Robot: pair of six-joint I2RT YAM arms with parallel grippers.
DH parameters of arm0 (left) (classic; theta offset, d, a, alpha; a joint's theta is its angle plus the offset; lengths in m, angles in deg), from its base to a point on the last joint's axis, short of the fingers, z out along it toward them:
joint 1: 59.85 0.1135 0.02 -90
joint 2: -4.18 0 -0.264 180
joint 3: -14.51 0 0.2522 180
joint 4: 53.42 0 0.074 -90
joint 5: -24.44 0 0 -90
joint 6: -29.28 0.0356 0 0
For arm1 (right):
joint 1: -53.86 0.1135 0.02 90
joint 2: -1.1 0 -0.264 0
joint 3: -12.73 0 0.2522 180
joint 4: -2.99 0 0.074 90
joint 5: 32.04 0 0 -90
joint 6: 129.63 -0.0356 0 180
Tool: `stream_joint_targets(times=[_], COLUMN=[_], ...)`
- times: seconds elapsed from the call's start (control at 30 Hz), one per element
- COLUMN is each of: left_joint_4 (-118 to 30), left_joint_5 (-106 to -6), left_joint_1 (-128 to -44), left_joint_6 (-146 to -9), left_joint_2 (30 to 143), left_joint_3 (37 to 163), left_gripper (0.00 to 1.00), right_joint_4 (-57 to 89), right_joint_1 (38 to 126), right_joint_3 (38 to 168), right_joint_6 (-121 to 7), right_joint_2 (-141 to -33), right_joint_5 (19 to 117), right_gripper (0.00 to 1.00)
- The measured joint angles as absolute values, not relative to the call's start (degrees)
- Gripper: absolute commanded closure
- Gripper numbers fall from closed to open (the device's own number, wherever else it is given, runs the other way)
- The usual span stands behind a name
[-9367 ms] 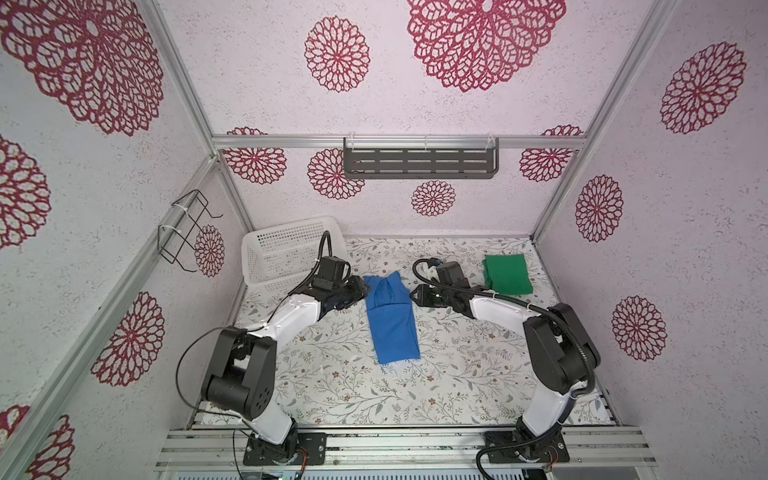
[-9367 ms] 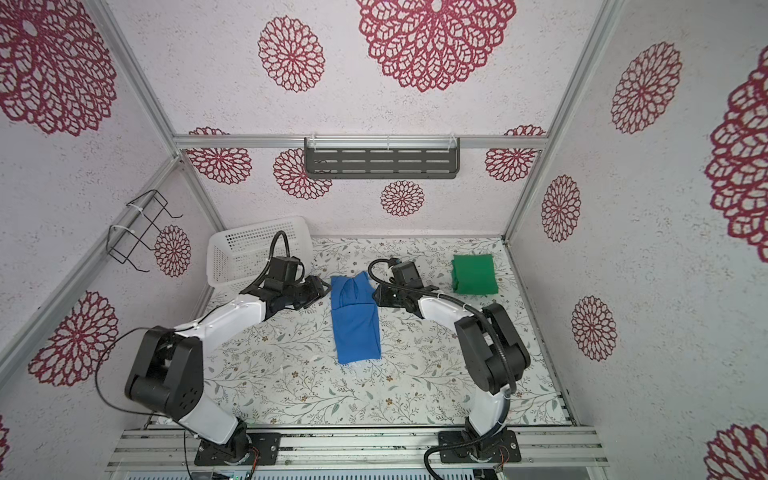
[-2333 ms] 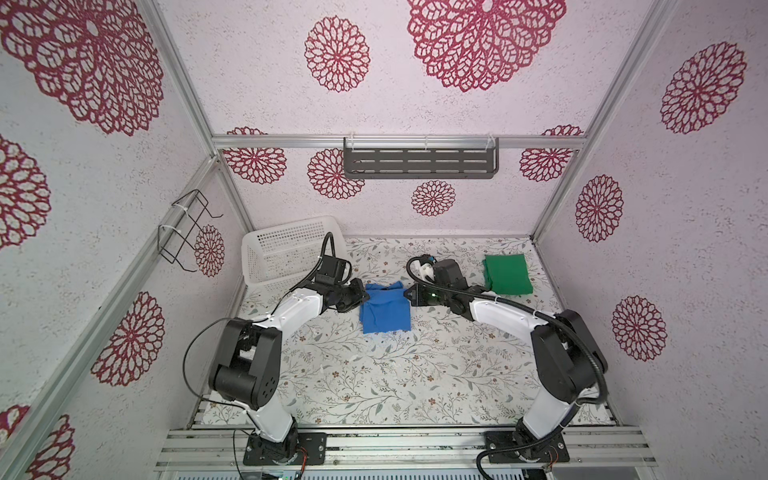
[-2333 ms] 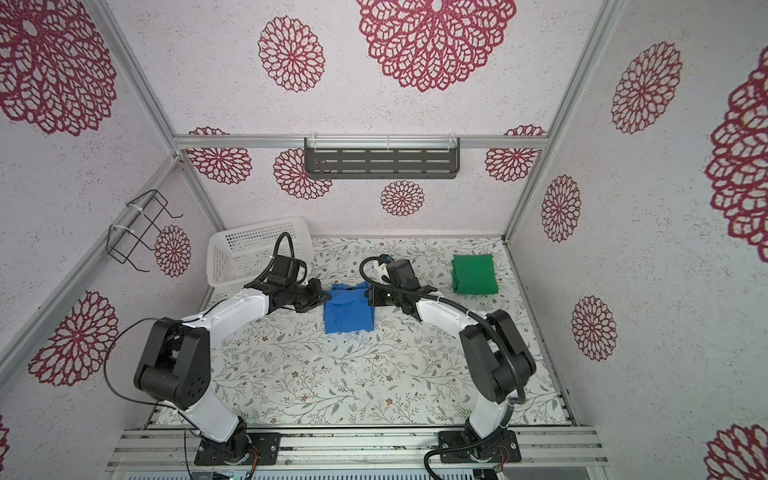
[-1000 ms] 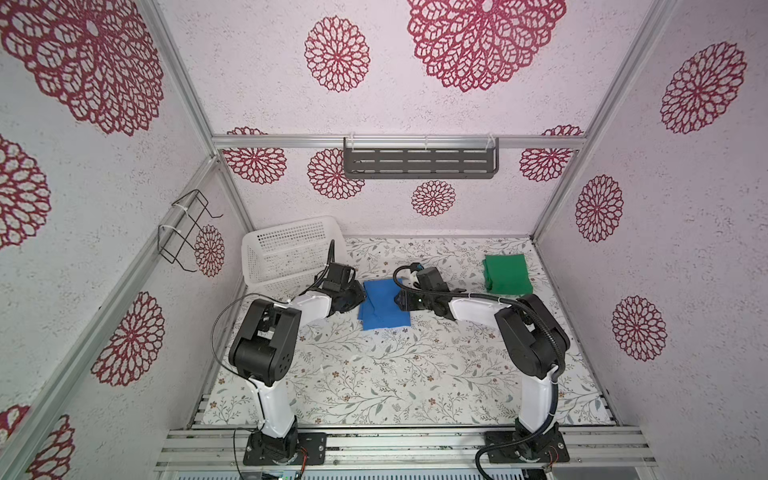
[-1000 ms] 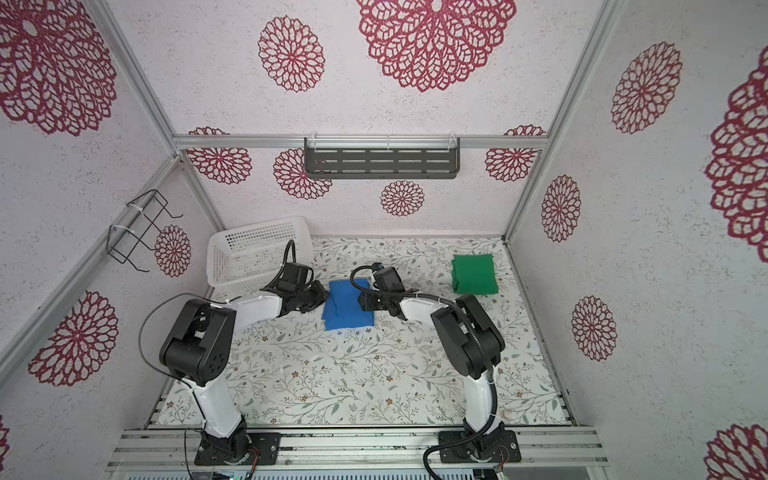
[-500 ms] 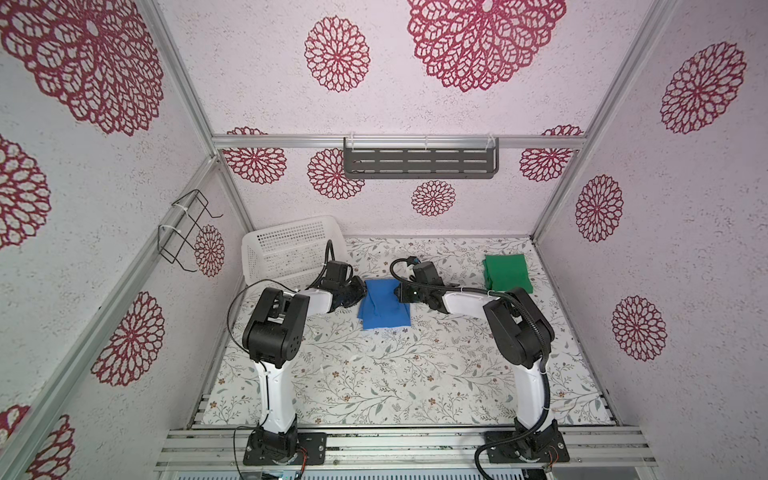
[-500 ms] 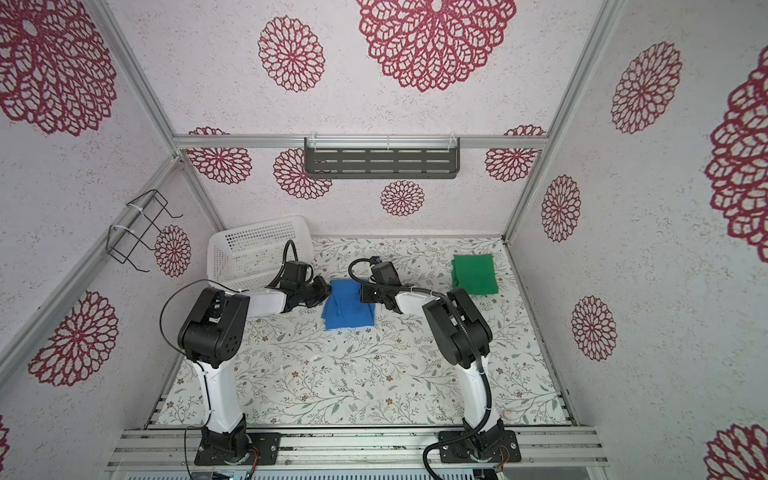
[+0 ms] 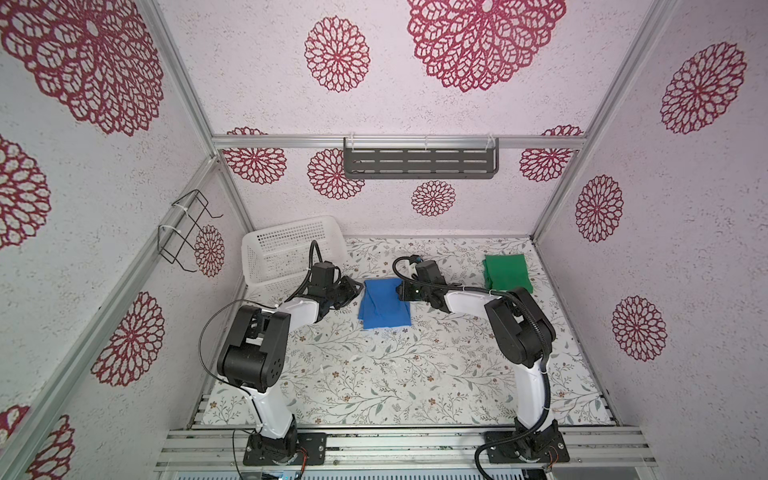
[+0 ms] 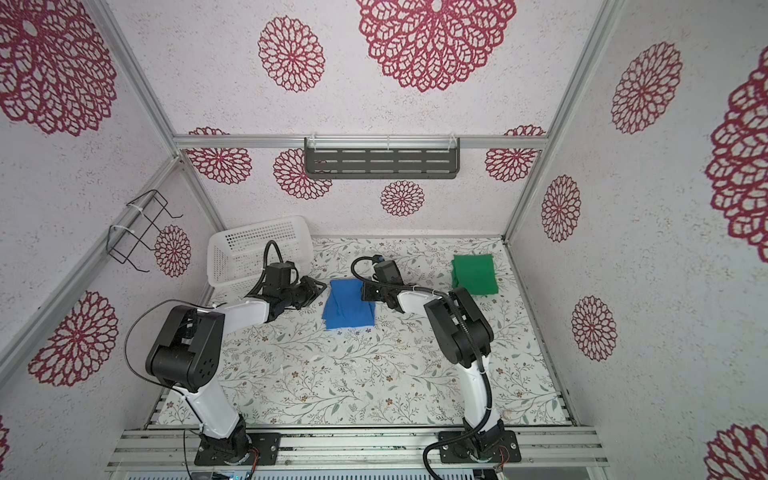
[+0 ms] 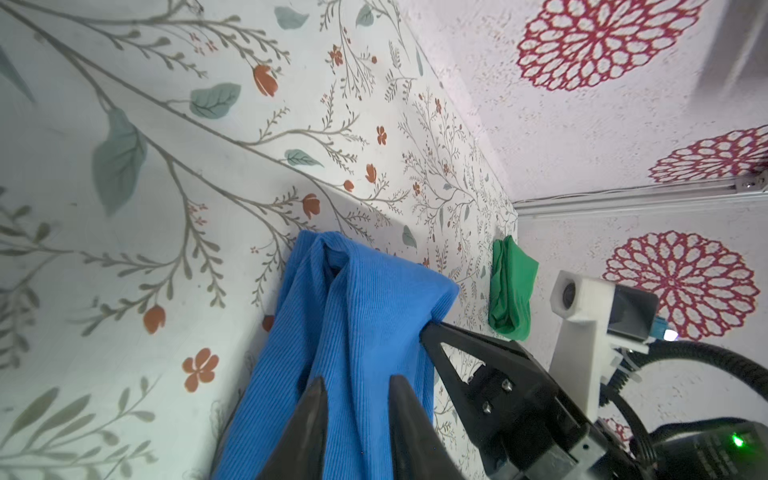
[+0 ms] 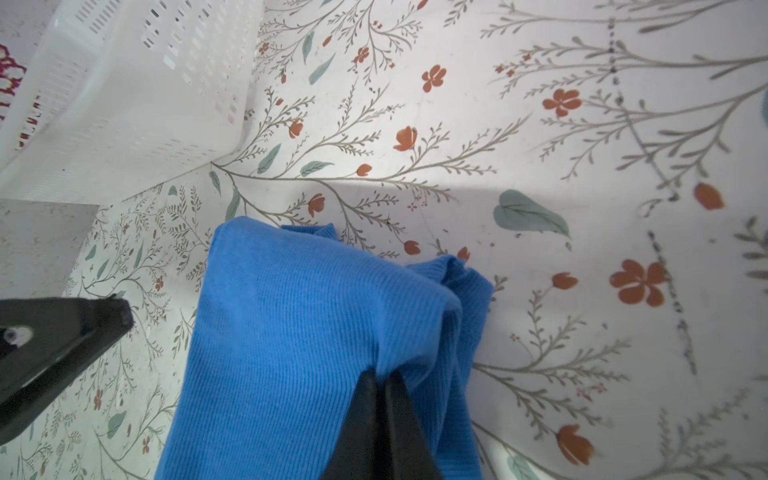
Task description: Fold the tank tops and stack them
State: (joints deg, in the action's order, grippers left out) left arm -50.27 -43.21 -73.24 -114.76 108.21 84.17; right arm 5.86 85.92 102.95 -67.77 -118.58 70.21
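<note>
The blue tank top (image 9: pixel 384 303) (image 10: pixel 349 305) lies folded into a small rectangle at mid-table in both top views. My right gripper (image 12: pixel 380 374) is shut on its right edge, pinching a ridge of cloth that rises off the table. At the top's left edge my left gripper (image 11: pixel 357 382) has its jaws a little apart, with blue cloth (image 11: pixel 353 316) showing in the gap and nothing clamped. The green tank top (image 9: pixel 507 273) (image 10: pixel 475 274) lies folded at the back right, apart from both grippers.
A white perforated basket (image 9: pixel 291 245) (image 12: pixel 124 104) stands at the back left, just behind my left arm. On the back wall hangs a grey slotted shelf (image 9: pixel 419 162), and a wire rack (image 9: pixel 187 232) is on the left wall. Flowered cloth covers the table (image 9: pixel 395 374).
The blue top went from a long strip to a half-length rectangle. My right gripper shut a few seconds ago, and in the last second my left jaws parted slightly.
</note>
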Motion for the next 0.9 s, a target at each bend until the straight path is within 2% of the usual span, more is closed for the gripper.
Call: stream_joint_targets(times=[0.17, 0.47, 0.63, 0.73, 0.83, 0.9], left_joint_4=[-50.21, -50.21, -50.49, -50.91, -50.95, -50.47], left_joint_5=[-42.52, -42.01, -41.75, -41.38, -41.03, -41.01], left_joint_1=[-74.03, -74.53, -74.81, -75.12, -75.47, -75.55], left_joint_6=[-114.82, -115.83, -116.09, -116.48, -116.48, -116.44], left_joint_2=[111.09, 114.48, 114.96, 116.71, 118.66, 118.85], left_joint_3=[85.72, 86.29, 87.27, 88.89, 89.89, 89.87], left_gripper=[0.72, 0.85, 0.86, 1.00, 1.00, 1.00], right_joint_4=[5.88, 5.90, 5.90, 5.88, 5.88, 5.46], right_joint_1=[85.92, 85.92, 85.92, 85.92, 85.90, 85.92], right_joint_3=[102.95, 102.95, 102.95, 102.95, 102.95, 102.63], right_joint_6=[-67.77, -67.77, -67.77, -67.80, -67.88, -67.95], right_joint_2=[-118.58, -118.58, -118.58, -118.58, -118.58, -118.58], right_joint_5=[70.21, 70.21, 70.21, 70.23, 70.18, 70.07], right_gripper=[0.92, 0.93, 0.93, 0.95, 1.00, 1.00])
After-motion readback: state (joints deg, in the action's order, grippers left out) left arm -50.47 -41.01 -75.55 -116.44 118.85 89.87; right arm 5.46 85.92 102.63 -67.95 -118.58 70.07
